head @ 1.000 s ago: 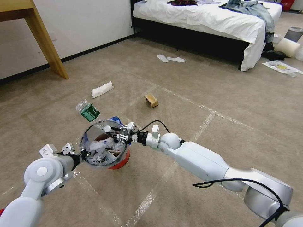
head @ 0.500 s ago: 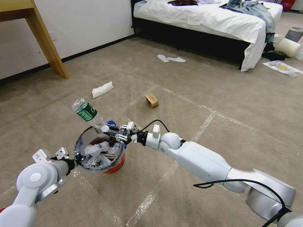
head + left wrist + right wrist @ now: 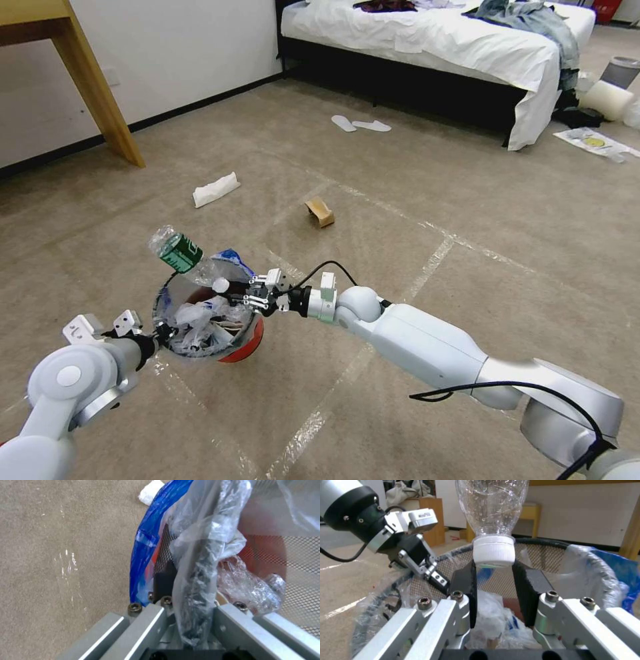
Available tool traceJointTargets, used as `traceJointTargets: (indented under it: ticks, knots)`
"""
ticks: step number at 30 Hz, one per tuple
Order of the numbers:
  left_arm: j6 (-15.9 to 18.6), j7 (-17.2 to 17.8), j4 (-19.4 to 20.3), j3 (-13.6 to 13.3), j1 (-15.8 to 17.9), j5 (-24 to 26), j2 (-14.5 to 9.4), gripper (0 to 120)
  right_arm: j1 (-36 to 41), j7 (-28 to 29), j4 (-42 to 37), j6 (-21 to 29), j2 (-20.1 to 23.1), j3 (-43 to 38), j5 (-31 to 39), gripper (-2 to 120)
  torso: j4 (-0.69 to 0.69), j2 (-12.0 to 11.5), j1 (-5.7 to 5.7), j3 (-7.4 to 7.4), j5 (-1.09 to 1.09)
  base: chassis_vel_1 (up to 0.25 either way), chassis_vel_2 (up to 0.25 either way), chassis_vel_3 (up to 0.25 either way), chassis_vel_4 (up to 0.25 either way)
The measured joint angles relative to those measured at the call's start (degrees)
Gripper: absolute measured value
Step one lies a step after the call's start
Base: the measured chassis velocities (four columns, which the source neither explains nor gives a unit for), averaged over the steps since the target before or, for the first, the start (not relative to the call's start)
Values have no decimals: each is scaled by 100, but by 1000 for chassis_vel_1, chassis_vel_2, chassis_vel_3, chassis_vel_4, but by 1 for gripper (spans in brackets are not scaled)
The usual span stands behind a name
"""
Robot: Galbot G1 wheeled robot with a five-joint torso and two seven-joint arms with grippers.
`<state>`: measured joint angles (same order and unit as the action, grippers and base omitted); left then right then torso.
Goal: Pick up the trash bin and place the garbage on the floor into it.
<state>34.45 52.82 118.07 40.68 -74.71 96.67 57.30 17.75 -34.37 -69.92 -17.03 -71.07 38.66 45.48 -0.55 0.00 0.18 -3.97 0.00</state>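
Right end effector [image 3: 493, 580] pads closed on the bottle [image 3: 179, 251] cap, left end effector [image 3: 163, 330] clamped on trash bin [image 3: 207, 320] rim: keep bin level under bottle.

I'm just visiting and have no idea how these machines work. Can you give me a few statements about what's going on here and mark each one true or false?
1. The left gripper clamps the trash bin by its rim. True.
2. The bottle lies flat on the floor. False: it is held over the bin's rim, cap between the right gripper fingers.
3. The bin is empty. False: crumpled plastic and tissues fill it.
4. A brown carton lies on the carpet beyond the bin. True.
5. A white tissue lies inside the bin. False: it lies on the carpet.
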Motion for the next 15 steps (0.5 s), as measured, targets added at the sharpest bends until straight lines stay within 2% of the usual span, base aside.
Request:
traceJointTargets:
  ticks: [15]
  knots:
    - [-2, 36, -75, -84, 152, 33, -12, 0, -6, -85, 108, -60, -107, 161, -137, 23, 0, 0, 0, 0, 0, 0, 0, 0, 0]
